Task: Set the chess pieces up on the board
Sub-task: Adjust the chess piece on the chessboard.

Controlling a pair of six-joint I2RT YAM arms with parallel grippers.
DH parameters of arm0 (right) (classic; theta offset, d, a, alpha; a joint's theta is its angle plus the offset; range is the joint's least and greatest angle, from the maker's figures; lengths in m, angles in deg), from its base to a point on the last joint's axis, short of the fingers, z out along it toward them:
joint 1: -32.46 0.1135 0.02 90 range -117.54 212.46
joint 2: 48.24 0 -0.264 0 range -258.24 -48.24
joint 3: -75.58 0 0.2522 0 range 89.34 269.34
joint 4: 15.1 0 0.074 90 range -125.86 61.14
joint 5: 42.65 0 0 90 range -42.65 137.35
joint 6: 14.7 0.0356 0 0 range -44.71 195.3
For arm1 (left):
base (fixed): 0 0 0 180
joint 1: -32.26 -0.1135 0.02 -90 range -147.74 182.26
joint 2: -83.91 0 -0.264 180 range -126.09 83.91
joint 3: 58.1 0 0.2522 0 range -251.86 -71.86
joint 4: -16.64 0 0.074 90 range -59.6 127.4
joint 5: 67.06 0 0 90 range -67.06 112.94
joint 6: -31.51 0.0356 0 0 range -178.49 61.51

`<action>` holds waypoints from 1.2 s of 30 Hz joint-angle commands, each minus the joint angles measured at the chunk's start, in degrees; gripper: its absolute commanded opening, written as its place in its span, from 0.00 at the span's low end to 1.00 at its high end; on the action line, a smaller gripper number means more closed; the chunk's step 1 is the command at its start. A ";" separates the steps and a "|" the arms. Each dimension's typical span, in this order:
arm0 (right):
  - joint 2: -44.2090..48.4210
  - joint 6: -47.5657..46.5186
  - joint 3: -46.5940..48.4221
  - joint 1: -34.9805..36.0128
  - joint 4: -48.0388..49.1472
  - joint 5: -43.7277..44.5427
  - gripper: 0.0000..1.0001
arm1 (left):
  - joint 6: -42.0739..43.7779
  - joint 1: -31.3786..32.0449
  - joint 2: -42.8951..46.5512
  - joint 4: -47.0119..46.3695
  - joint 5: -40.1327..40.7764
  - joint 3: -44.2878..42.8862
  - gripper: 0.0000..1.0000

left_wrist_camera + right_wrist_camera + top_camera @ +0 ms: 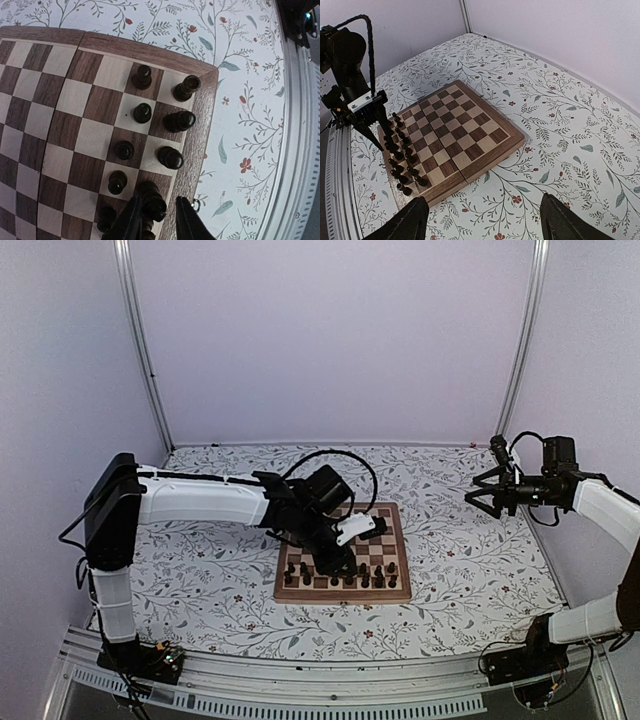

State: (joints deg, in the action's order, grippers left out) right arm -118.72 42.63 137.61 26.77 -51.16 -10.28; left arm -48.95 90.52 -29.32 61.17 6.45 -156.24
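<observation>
The board lies mid-table on the floral surface. The dark chess pieces stand in two rows along its near edge. My left gripper hangs low over those rows. In the left wrist view the gripper is closing around a tall back-row piece. That piece touches the left finger, and a gap shows at the right finger. Other pieces stand upright on the board. My right gripper is open wide and empty, held high to the right of the board.
The right wrist view shows the left arm with its cable over the piece rows. The far half of the board holds no pieces. A metal rail runs along the table's near edge, and white walls enclose the back and sides.
</observation>
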 commanded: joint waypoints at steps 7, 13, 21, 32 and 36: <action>-0.63 -0.65 -0.15 -0.02 -0.60 -0.82 0.80 | 0.25 1.03 -0.64 0.92 -2.03 0.05 0.21; -0.64 -0.65 -0.11 0.06 -0.60 -0.91 0.80 | 0.18 1.08 -0.55 1.14 -1.96 0.18 0.20; -0.63 -0.65 -0.11 0.00 -0.59 -0.91 0.80 | 0.21 1.20 -0.41 1.49 -1.90 0.18 0.19; -0.41 0.47 0.61 0.48 -0.56 -0.26 0.77 | 0.27 1.16 4.96 1.94 1.66 -1.53 0.34; -0.73 -0.59 3.12 6.15 -3.42 4.11 0.71 | 0.65 1.02 10.37 -0.09 4.79 0.01 0.37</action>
State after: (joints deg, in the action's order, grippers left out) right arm -118.85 42.89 137.74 27.90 -51.84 -9.60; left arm -48.84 90.68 -26.31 62.81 8.04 -156.26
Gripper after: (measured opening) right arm 0.733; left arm 0.358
